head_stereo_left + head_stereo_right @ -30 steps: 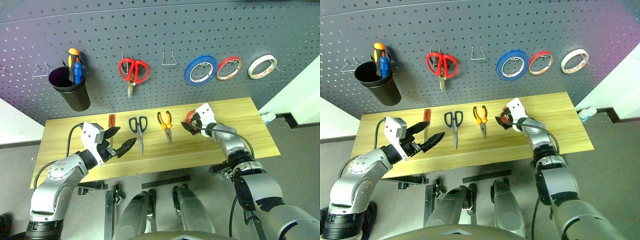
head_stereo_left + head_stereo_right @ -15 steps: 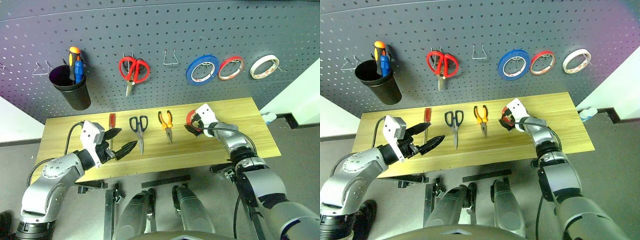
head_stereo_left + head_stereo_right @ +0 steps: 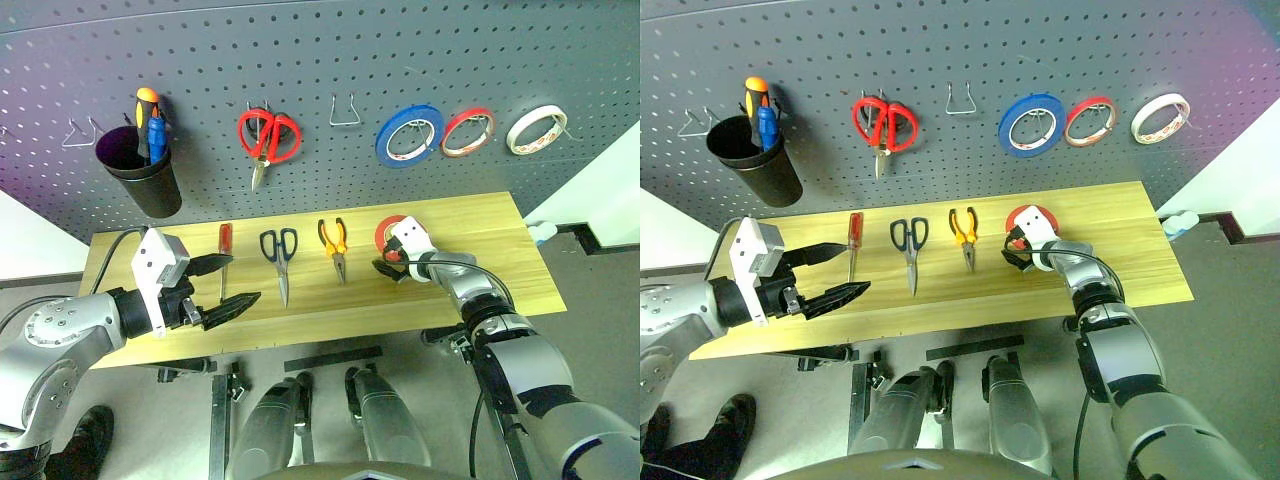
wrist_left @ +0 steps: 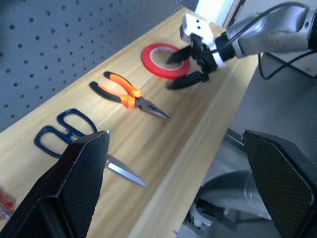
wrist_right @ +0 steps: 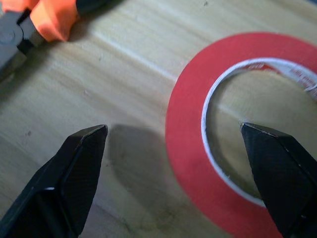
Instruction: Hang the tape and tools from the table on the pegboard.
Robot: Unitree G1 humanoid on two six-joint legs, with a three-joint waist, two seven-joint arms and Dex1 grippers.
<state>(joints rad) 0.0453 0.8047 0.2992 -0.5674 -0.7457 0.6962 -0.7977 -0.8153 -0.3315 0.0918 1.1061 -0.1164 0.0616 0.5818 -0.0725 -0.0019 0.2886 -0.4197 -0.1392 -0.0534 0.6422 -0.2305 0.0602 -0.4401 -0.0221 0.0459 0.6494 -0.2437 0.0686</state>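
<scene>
A black cup (image 3: 143,180) hangs on the pegboard (image 3: 320,90) and holds an orange screwdriver (image 3: 146,108) and a blue screwdriver (image 3: 156,138) — only their handles show above the rim.

On the table (image 3: 480,290) lie, from the robot's left, the red-handled screwdriver (image 3: 223,262), the dark-handled scissors (image 3: 279,255), the pliers (image 3: 334,245) and the red-orange tape (image 3: 390,232), flat on the wood.

The right gripper (image 3: 392,268) is spread wide over the tape's near edge; its white housing covers part of the ring, so contact cannot be told. In the right wrist view one finger stands over bare wood, the other over the ring's hole.

The left gripper (image 3: 222,285) is spread and holds nothing — it hangs at the table's front edge, near the screwdriver.
</scene>
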